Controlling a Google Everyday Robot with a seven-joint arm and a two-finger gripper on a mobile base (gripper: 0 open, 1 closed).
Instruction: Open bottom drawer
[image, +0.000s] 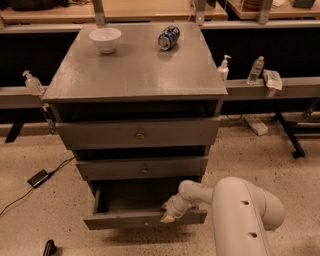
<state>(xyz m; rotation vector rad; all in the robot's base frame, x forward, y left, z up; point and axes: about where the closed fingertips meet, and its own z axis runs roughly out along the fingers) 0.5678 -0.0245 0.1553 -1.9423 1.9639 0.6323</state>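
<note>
The grey cabinet (135, 75) has three drawers. The bottom drawer (130, 219) is the lowest one and stands pulled out toward me, its dark inside showing above its slim grey front. My gripper (169, 212) reaches from my white arm (240, 210) at the lower right and sits at the top edge of that front, right of centre. The drawer's knob shows. The middle drawer (142, 168) and the top drawer (139, 133) are each out a little.
A white bowl (105, 39) and a blue can (168, 37) on its side lie on the cabinet top. Bottles (255, 70) stand on the rail to the right, one bottle (32, 83) to the left. A black adapter with cable (38, 177) lies on the floor left.
</note>
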